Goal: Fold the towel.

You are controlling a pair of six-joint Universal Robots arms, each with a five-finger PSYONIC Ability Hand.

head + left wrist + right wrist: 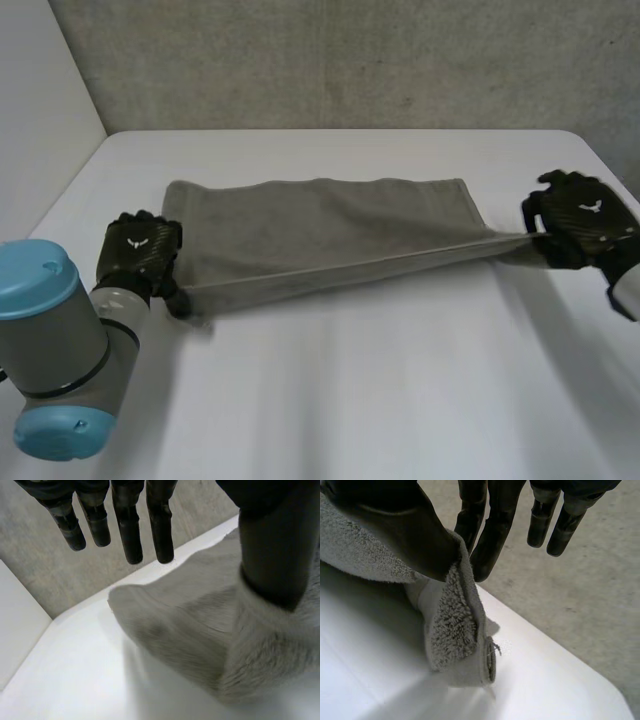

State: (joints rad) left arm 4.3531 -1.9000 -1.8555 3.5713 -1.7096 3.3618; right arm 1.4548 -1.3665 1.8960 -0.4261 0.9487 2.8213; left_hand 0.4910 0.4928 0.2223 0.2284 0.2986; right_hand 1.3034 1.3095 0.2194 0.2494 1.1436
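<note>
1. Task item: the grey towel lies lengthwise across the middle of the white table. Its far long edge rests flat on the surface. Its near long edge is drawn into a taut line between the two hands.
2. Left hand: it is at the towel's near left corner, raised off the table. In its wrist view the fingers hang straight and clear of the cloth, and the thumb presses into the bunched corner. This reads as holding the corner up, not pinning it to the table.
3. Right hand: it is at the towel's near right corner, raised off the table. In its wrist view the thumb and one finger pinch the towel edge between them. The remaining fingers are extended and the corner tip hangs below the pinch.
4. Progress, as a judgement: this is an early stage. The near edge is secured at both ends and lifted on both sides, but it has not been carried over to the far edge. No finished fold is evident.
5. Outstanding, as a judgement: bring the near edge across onto the far edge, align the corners, let go, and flatten. A further fold may follow.
6. Containers: none on the table. The towel is the sole item on it.
</note>
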